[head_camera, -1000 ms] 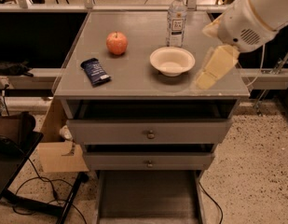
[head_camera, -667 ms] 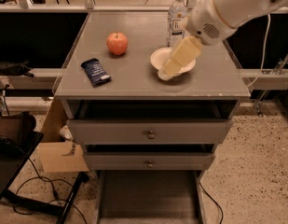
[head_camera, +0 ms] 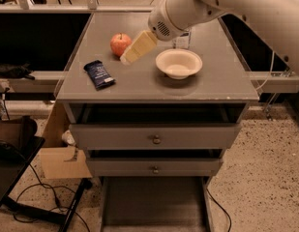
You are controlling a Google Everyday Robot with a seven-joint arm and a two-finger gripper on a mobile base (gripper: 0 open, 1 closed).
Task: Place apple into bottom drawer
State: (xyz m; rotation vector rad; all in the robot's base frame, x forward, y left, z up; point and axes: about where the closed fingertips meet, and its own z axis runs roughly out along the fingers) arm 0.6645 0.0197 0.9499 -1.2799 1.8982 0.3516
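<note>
The apple (head_camera: pixel 120 44) sits upright on the tabletop (head_camera: pixel 154 87), towards the back left, and has not been lifted. The pincer (head_camera: pixel 127 58) is now just beside it, its pale tip slanting down to the apple's front right side. A second ago it hung off the right edge, past the bowl (head_camera: pixel 178 63), then crossed over the bowl, so the arm has swung leftward across the whole surface to arrive here. The pincer is spread, but from this angle I cannot tell whether it touches the fruit or only overlaps it in view. That sweep looks like the end of the reach, so the grasp itself seems the step in hand, and nothing of the carrying is done yet. Nothing else has moved. The bowl stands to the right of the pincer, a bottle (head_camera: pixel 182 40) is mostly hidden behind the arm, and a dark packet (head_camera: pixel 99 74) lies near the front left, apart from the apple. Below, the two upper drawers (head_camera: pixel 154 139) are slightly ajar, and the bottom drawer (head_camera: pixel 154 204) is pulled well out, its floor showing bare. Once the apple is held, the path probably runs forward over the front edge and down.
</note>
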